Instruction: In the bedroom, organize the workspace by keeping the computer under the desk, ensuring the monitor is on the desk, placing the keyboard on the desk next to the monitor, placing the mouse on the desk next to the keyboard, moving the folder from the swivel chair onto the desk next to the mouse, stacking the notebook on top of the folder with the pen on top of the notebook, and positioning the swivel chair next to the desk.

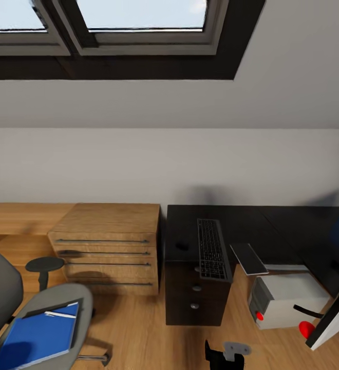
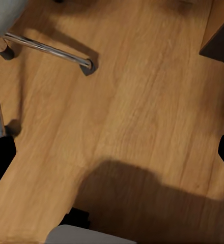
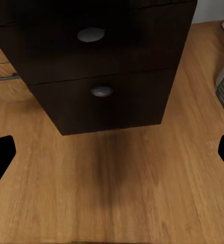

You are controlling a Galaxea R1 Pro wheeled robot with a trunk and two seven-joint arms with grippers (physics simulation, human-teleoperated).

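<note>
The black desk [image 1: 251, 221] runs from the middle to the right under the sloped wall. The keyboard [image 1: 212, 249] lies lengthwise on the desk's left end, sticking out over the front edge. The small dark mouse [image 1: 181, 245] sits left of it. The grey computer [image 1: 287, 300] is on the floor at the desk's front. At the right edge the monitor [image 1: 338, 304] leans tilted, cut off by the picture. At the lower left, the swivel chair [image 1: 61, 298] carries the blue folder [image 1: 36, 336], with the pen [image 1: 60, 314] and black notebook [image 1: 51, 307] at its far end. My left gripper [image 2: 112, 157] and right gripper [image 3: 112, 152] are open over the floor.
A light-wood drawer cabinet [image 1: 108, 246] stands left of the desk. A black drawer unit [image 1: 192, 293] sits under the desk's left end, close before my right gripper [image 3: 102, 76]. The chair's chrome legs [image 2: 51, 51] lie near my left gripper. A flat grey slab [image 1: 248, 258] is at the desk's front.
</note>
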